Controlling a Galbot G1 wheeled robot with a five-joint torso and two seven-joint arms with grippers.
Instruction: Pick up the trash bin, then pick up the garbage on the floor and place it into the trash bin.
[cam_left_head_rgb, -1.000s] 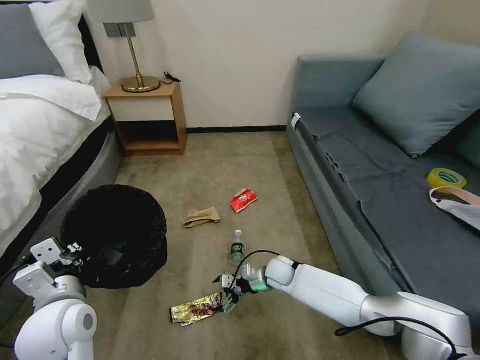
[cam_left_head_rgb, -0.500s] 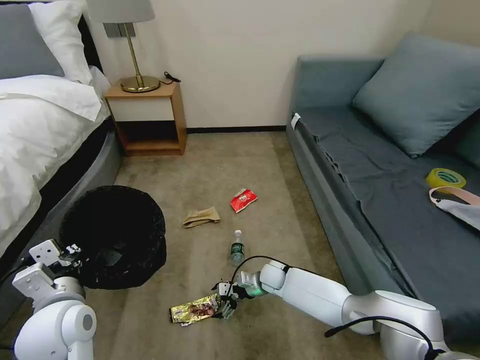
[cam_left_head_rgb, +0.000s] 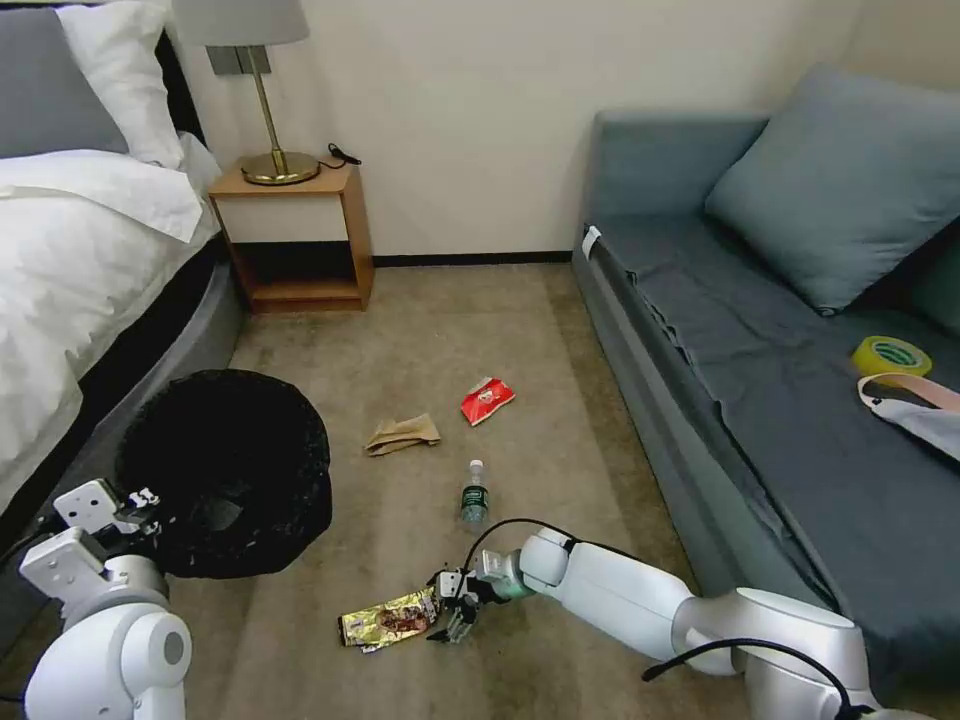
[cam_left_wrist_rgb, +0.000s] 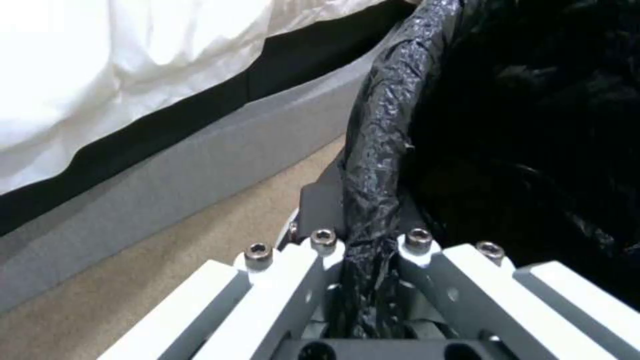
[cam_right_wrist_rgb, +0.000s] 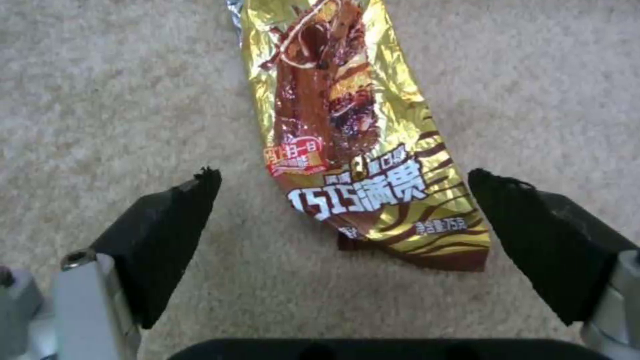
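1. A shiny gold-brown snack wrapper (cam_left_head_rgb: 391, 620) is lying flat on the beige carpet (cam_left_head_rgb: 440, 330), close in front of the robot and to the right of the trash bin (cam_left_head_rgb: 225, 470).
2. The wrapper's long axis is being shown in the right wrist view (cam_right_wrist_rgb: 353, 145) as running straight away from the claw, with its near end sitting between the two spread black pads (cam_right_wrist_rgb: 167, 235).
3. The right claw (cam_left_head_rgb: 447, 620) is being held wide open, low over the carpet at the wrapper's right-hand end, with nothing gripped.
4. By this judgement, the right arm is much the nearer one, and the closing line is crossing the wrapper's narrow width.
5. The trash bin, lined with a crinkly black bag, is being gripped at its rim (cam_left_wrist_rgb: 377, 150) by the left claw (cam_left_wrist_rgb: 365, 280), which is clamped shut on the folded plastic, beside the bed (cam_left_head_rgb: 90, 260).
6. Further out on the carpet, a small clear bottle (cam_left_head_rgb: 475, 495), a crumpled brown paper bag (cam_left_head_rgb: 402, 434) and a red snack packet (cam_left_head_rgb: 487, 399) are lying well apart from the open claw.
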